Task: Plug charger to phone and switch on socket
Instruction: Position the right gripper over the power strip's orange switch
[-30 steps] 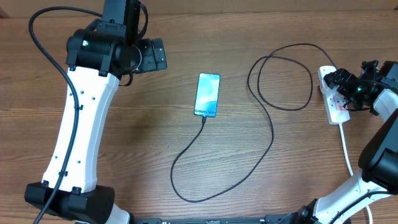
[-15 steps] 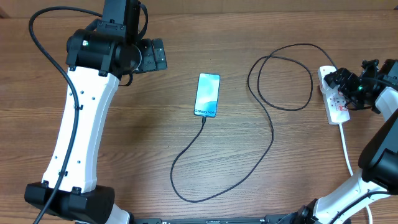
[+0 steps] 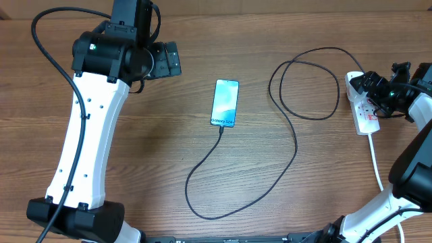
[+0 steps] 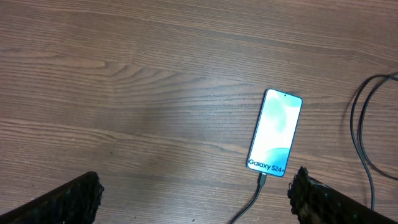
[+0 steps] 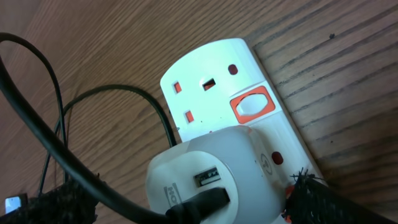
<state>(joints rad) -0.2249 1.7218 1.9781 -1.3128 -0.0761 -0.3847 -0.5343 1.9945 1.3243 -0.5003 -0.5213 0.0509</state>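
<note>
The phone (image 3: 225,102) lies flat mid-table, its blue screen lit; it also shows in the left wrist view (image 4: 275,130). The charger's black cable (image 3: 295,145) is in the phone's bottom port (image 4: 262,182), loops over the table and runs to the socket (image 3: 366,116) at the right. In the right wrist view its black plug (image 5: 199,202) sits in a white adapter (image 5: 205,171) on the socket (image 5: 214,74). My right gripper (image 5: 186,205) is open and straddles the adapter, its right fingertip beside a red switch (image 5: 290,190). My left gripper (image 4: 196,202) is open and empty, above the table left of the phone.
A second red switch (image 5: 252,106) lies by the socket's free outlet. The socket's white cord (image 3: 375,158) runs toward the front edge. The cable makes a wide loop (image 3: 304,81) between phone and socket. My left arm (image 3: 88,135) spans the table's left side.
My right gripper has shifted very slightly over the socket. The phone, the cable and the left arm have not moved.
</note>
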